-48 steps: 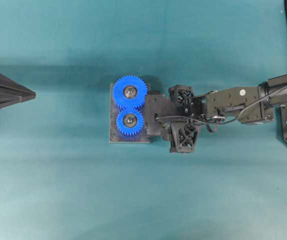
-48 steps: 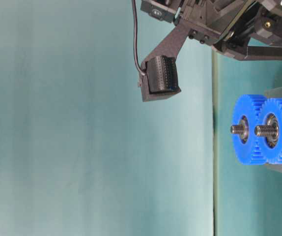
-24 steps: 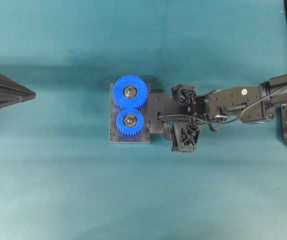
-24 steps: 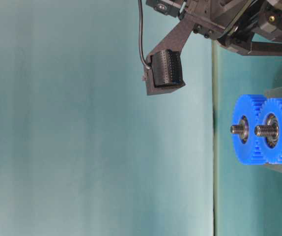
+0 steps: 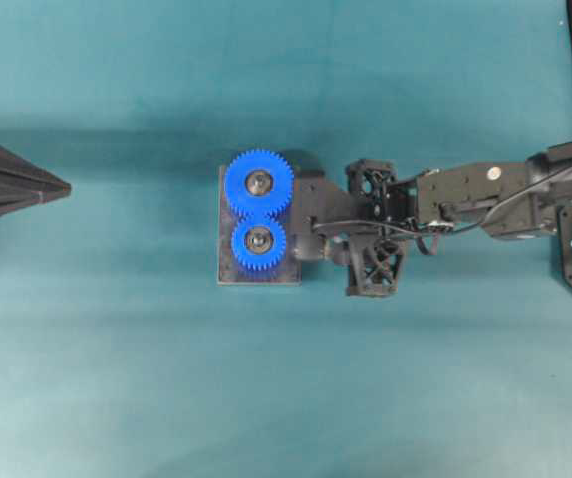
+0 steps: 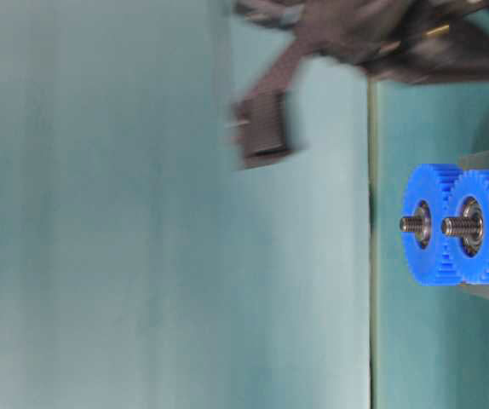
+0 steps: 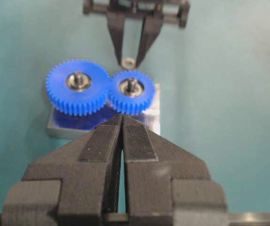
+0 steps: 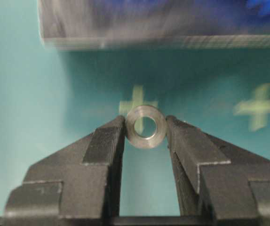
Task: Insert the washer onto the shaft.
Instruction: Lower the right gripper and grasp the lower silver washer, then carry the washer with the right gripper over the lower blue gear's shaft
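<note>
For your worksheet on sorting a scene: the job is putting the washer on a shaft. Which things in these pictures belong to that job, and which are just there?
Belong to the job:
washer, pinched in the right hand
two threaded shafts through the blue gears
grey base plate carrying them

Just there:
left hand, shut on nothing
teal table cover
pale cross marks on it

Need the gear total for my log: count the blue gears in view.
2. The larger gear and smaller gear sit meshed side by side on the base plate. None looks hidden.
</note>
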Robot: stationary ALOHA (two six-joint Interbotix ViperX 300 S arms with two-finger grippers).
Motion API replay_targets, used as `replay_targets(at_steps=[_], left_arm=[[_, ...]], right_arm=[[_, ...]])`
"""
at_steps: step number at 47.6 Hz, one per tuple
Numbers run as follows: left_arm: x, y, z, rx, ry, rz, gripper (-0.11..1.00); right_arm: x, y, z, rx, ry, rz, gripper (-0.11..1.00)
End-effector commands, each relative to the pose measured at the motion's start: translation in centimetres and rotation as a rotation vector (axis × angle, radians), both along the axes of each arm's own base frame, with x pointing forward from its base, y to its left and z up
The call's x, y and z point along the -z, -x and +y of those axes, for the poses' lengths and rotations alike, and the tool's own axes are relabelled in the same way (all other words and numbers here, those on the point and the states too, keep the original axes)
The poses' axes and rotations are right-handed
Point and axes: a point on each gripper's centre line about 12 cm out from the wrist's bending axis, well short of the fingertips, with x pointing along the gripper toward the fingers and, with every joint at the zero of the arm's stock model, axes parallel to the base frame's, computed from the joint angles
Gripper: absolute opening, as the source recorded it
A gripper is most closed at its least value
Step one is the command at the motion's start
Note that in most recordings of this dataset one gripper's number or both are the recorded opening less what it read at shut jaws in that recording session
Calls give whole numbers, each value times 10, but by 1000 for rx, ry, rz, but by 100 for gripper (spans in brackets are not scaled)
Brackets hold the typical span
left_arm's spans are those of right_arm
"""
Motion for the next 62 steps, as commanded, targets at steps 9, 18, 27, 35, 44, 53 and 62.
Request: replay_targets(at_steps=[9, 18, 27, 35, 44, 53, 62], left_arm=[[-7, -2, 0, -2, -1, -21, 1], [-6, -2, 0, -2, -1, -20, 1], [-8, -1, 0, -1, -1, -29, 1], [-9, 0, 0, -1, -1, -37, 1], [-10, 1, 0, -1, -1, -41, 1], [-9, 1, 0, -1, -1, -38, 1], [-8, 1, 0, -2, 0, -37, 1]], right_arm=[[-68, -31, 0, 1, 0, -115, 30], [-76, -51, -1, -11, 13, -143, 30], [-72, -69, -1, -12, 14, -150, 30], [-66, -76, -1, -12, 14, -146, 30], [-63, -75, -1, -12, 14, -132, 30], [-63, -75, 2, -17, 13, -135, 30], [-60, -75, 6, -23, 10, -123, 30]])
